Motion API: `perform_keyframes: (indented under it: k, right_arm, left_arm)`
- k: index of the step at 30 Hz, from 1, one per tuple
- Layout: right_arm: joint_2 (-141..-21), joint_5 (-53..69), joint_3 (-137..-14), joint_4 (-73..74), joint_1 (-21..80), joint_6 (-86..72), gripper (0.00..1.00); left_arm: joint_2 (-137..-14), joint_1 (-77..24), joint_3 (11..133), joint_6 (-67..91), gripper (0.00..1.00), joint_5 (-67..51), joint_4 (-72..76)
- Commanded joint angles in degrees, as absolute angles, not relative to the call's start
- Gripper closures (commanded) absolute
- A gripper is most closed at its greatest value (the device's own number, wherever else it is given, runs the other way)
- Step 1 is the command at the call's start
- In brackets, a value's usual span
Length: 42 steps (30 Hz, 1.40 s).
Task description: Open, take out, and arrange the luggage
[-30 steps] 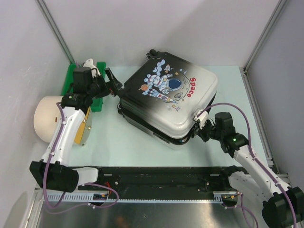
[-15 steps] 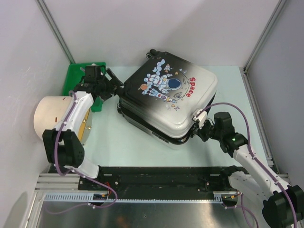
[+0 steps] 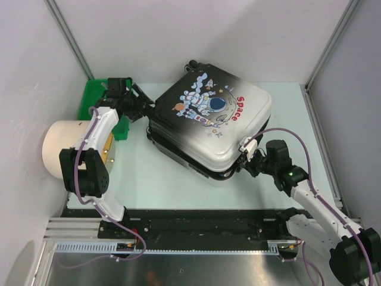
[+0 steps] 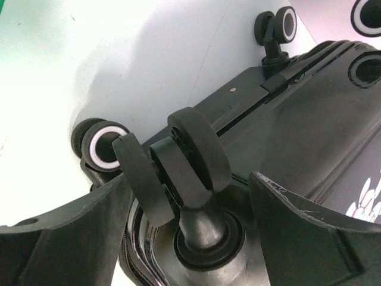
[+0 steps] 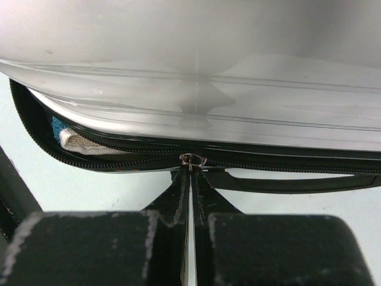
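The luggage (image 3: 208,122), a hard-shell suitcase fading black to white with an astronaut and red "Space" print, lies flat in the middle of the table. My left gripper (image 3: 144,111) is at its left corner; in the left wrist view it (image 4: 199,229) is open, with a black double wheel (image 4: 178,158) standing between the fingers (image 4: 309,235). My right gripper (image 3: 244,161) is at the near right edge. In the right wrist view it (image 5: 191,179) is shut on the zipper pull (image 5: 192,159). The zip gapes to the left, showing fabric (image 5: 74,140) inside.
A green plastic tray (image 3: 94,98) stands at the back left behind the left arm. A cream cylinder (image 3: 59,146) lies on its side at the left wall. Metal frame posts (image 3: 324,56) rise at the back corners. More wheels (image 4: 280,27) stick out of the suitcase's end.
My left arm has swung and reached in, bringing its open gripper around the corner wheel. The suitcase and my right gripper have shifted slightly left.
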State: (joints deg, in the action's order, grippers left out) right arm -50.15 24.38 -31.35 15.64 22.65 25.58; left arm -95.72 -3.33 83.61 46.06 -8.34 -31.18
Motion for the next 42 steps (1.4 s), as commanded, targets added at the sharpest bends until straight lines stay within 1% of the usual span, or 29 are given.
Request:
perform_keyframes:
  k: [1, 4, 6, 7, 8, 10, 11, 12, 13, 14, 16, 18, 19, 20, 22, 23, 25, 26, 28, 29, 33, 42]
  right_arm:
    - [-51.2, 24.3, -31.6, 8.1, 23.6, 26.2, 1.00]
    - [-51.3, 23.7, -31.7, 7.6, 24.0, 26.0, 1.00]
    - [-51.2, 23.2, -31.7, 7.3, 24.1, 26.0, 1.00]
    - [-51.2, 22.2, -31.7, 7.3, 24.1, 26.2, 1.00]
    - [-51.2, 21.7, -31.7, 7.3, 24.1, 26.6, 1.00]
    - [-51.2, 19.0, -31.7, 7.1, 23.1, 27.4, 1.00]
    - [-51.1, 18.9, -31.6, 6.6, 22.0, 27.9, 1.00]
    - [-51.1, 19.1, -31.7, 6.2, 20.8, 28.8, 1.00]
    - [-51.1, 20.4, -31.7, 4.8, 17.2, 29.3, 1.00]
    - [-51.3, 21.6, -31.7, 4.1, 15.1, 30.1, 1.00]
    - [-52.4, 25.5, -31.7, 2.2, 10.7, 33.4, 1.00]
    - [-53.8, 29.0, -31.7, -2.2, 3.8, 35.9, 1.00]
    - [-55.8, 32.9, -31.7, -5.0, 1.4, 38.3, 1.00]
    - [-57.1, 34.9, -32.0, -6.4, -3.1, 39.5, 1.00]
    - [-60.0, 40.2, -32.6, -9.6, -6.6, 43.4, 1.00]
    - [-63.8, 41.6, -33.7, -11.1, -9.6, 44.3, 1.00]
    - [-68.3, 46.0, -35.4, -15.4, -12.5, 46.1, 1.00]
    - [-72.7, 47.0, -37.7, -16.8, -14.6, 46.8, 1.00]
    - [-78.0, 49.4, -41.4, -18.7, -16.2, 48.5, 1.00]
    - [-82.7, 50.4, -43.2, -18.7, -17.6, 49.6, 1.00]
    - [-91.7, 53.5, -52.4, -22.1, -18.9, 51.6, 1.00]
    - [-107.0, 59.6, -60.0, -33.5, -18.0, 62.8, 1.00]
  left_arm:
    - [-97.2, -2.9, 86.9, 48.1, 0.19, -11.9, -28.7]
    - [-97.9, -2.9, 87.0, 47.9, 0.26, -13.2, -28.1]
    - [-97.9, -2.7, 86.4, 47.8, 0.35, -13.8, -27.5]
    - [-97.9, -2.6, 86.3, 47.7, 0.40, -14.1, -27.3]
    - [-97.9, -2.4, 86.0, 47.6, 0.53, -15.0, -27.1]
    - [-97.8, -1.8, 85.5, 46.8, 0.66, -15.7, -26.5]
    - [-97.8, -1.2, 85.4, 46.3, 0.81, -15.9, -26.3]
    - [-97.8, -0.9, 85.3, 45.3, 0.87, -16.1, -26.3]
    - [-98.2, -0.5, 85.3, 44.6, 0.96, -16.3, -26.3]
    - [-98.3, -0.2, 85.3, 44.0, 1.00, -17.1, -26.4]
    - [-98.6, -0.2, 85.3, 41.1, 1.00, -17.5, -26.4]
    - [-99.1, -0.2, 85.9, 37.0, 1.00, -18.7, -26.4]
    - [-99.2, -0.2, 86.0, 36.4, 1.00, -18.7, -26.4]
    - [-99.7, -0.2, 86.6, 34.6, 1.00, -19.3, -26.4]
    - [-100.5, -0.2, 87.5, 32.4, 1.00, -21.4, -26.4]
    - [-101.4, -0.2, 88.6, 30.8, 1.00, -22.6, -26.4]
    - [-102.7, -0.2, 89.7, 29.5, 1.00, -24.8, -26.4]
    - [-103.9, -0.2, 90.8, 28.3, 1.00, -25.2, -26.3]
    - [-104.9, -0.2, 91.8, 27.2, 1.00, -26.5, -26.5]
    - [-105.8, -0.2, 92.5, 25.7, 1.00, -26.5, -26.6]
    - [-107.9, -0.2, 94.5, 22.6, 1.00, -27.9, -27.9]
    - [-113.3, -0.4, 99.5, 16.1, 1.00, -29.6, -30.8]
